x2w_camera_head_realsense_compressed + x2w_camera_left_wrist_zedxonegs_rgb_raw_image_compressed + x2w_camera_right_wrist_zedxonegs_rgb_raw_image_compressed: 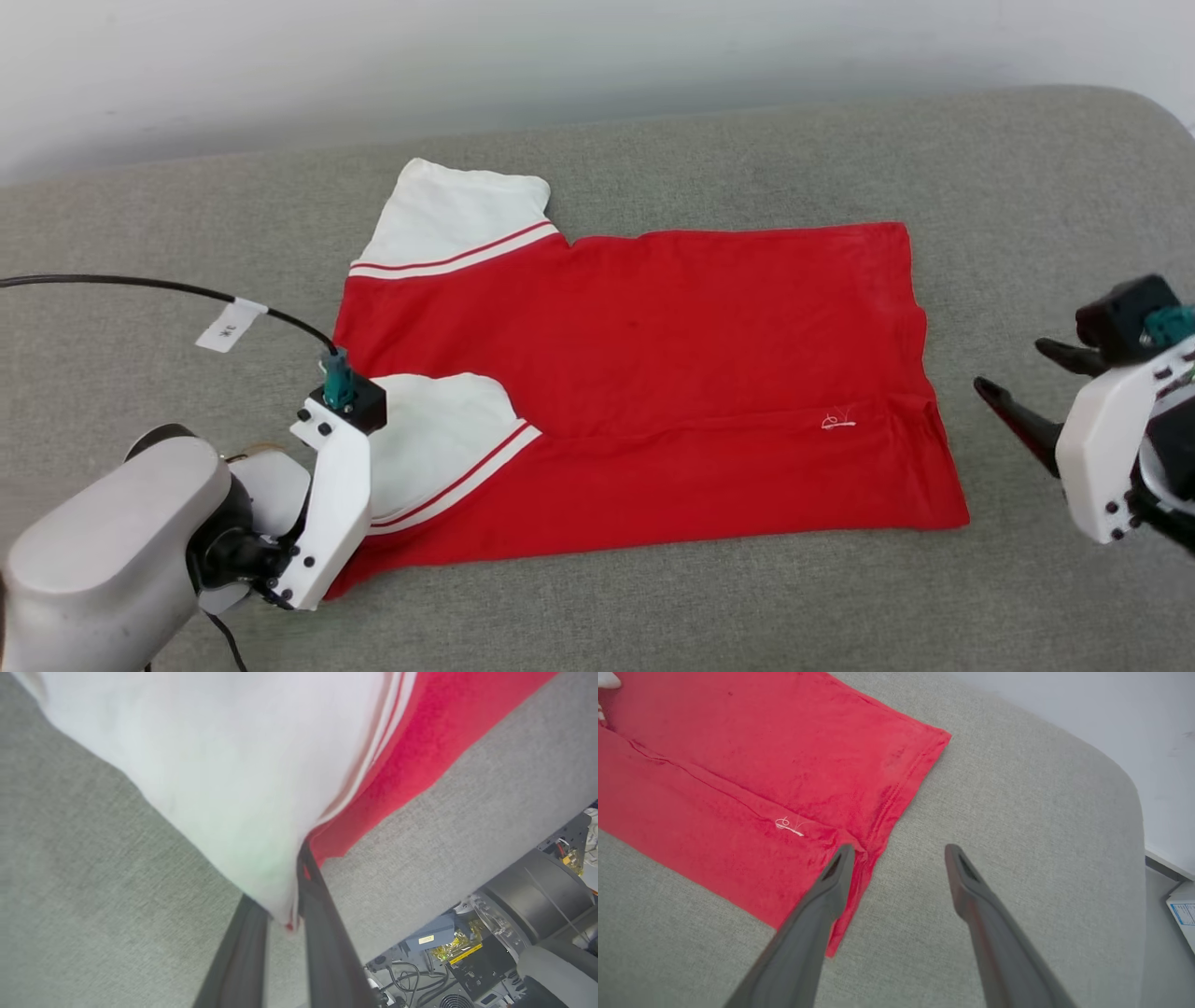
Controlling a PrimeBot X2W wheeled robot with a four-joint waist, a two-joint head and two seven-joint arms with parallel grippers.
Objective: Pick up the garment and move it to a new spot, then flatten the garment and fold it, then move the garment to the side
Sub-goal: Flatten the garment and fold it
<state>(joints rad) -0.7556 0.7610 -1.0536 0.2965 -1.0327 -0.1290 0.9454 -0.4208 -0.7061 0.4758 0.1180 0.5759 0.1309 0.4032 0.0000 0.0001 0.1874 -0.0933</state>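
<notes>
Gripping the garment [653, 373] by one white sleeve [210, 788] is the left pincer [282, 896]; right pincer [899, 847] gapes wide.

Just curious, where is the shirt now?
Head view, centre: the shirt lies on the grey cushion, near sleeve pinched by the left gripper.

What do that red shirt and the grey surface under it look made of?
Seemingly the garment is soft knit cloth: matte, faintly fuzzy up close. Beneath, the grey surface looks like woven upholstery, likely padded, given its rounded edge.
</notes>
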